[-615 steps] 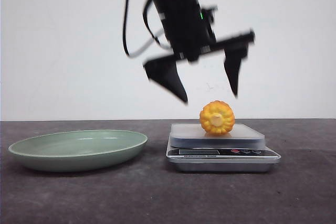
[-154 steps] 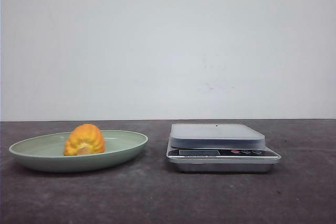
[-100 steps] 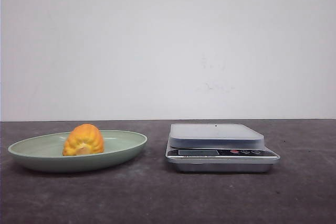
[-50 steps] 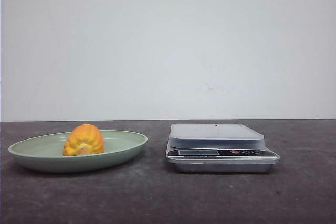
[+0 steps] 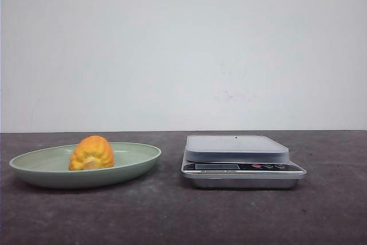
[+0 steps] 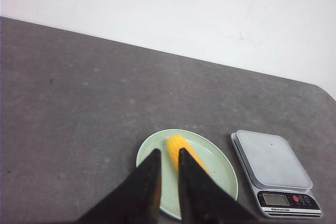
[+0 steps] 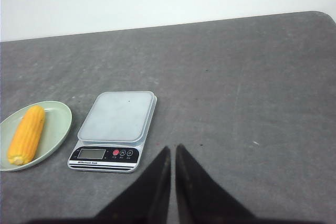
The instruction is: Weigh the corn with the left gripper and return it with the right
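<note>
Corn sits in the plate, my left gripper nearly closed, empty; I'd open wide, grab mid-cob.

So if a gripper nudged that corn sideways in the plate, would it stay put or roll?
Likely it would roll: the corn is a rounded cob lying on its side. The green plate has a raised rim, so it would probably stay inside. Its bumpy kernel rows should give the fingers fair grip.
</note>
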Tool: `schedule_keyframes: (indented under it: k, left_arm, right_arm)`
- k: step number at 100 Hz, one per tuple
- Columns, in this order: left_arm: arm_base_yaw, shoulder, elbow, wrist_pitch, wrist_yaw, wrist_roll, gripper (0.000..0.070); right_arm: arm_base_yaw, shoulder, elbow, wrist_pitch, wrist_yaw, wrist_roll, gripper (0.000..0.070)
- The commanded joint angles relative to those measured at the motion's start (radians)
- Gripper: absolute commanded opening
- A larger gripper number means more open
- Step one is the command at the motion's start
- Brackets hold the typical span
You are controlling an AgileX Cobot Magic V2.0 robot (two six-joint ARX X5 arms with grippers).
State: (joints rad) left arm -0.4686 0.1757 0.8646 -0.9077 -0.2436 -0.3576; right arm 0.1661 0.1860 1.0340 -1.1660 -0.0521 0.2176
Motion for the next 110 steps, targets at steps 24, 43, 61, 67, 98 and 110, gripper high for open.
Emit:
schedule_keyframes:
  k: [24, 43, 61, 67, 98, 110]
  left_arm:
    - [0.042, 0.004, -0.015, 0.071, -0.029, 0.041, 0.0011]
    - [0.245, -0.039, -0.282, 0.484, 0.073, 0.144, 0.0011]
    - [0.403, -0.117, -0.586, 0.750, 0.219, 0.159, 0.0011]
    - [0.429, -0.140, -0.666, 0.801, 0.227, 0.159, 0.0011]
    - [0.451, -0.172, -0.838, 0.848, 0.229, 0.171, 0.0011]
    - [0.451, -0.172, -0.851, 0.831, 0.230, 0.185, 0.0011]
  right_arm:
    - [0.001, -0.002, 0.010, 0.013, 0.000, 0.010, 0.0009]
    - [0.001, -0.002, 0.010, 0.013, 0.000, 0.010, 0.0009]
    - [0.001, -0.002, 0.010, 0.013, 0.000, 0.010, 0.0009]
    - [0.001, -0.002, 0.010, 0.013, 0.000, 0.010, 0.0009]
    - [0.001, -0.002, 0.010, 0.013, 0.000, 0.010, 0.0009]
    - [0.001, -0.002, 0.010, 0.013, 0.000, 0.010, 0.0009]
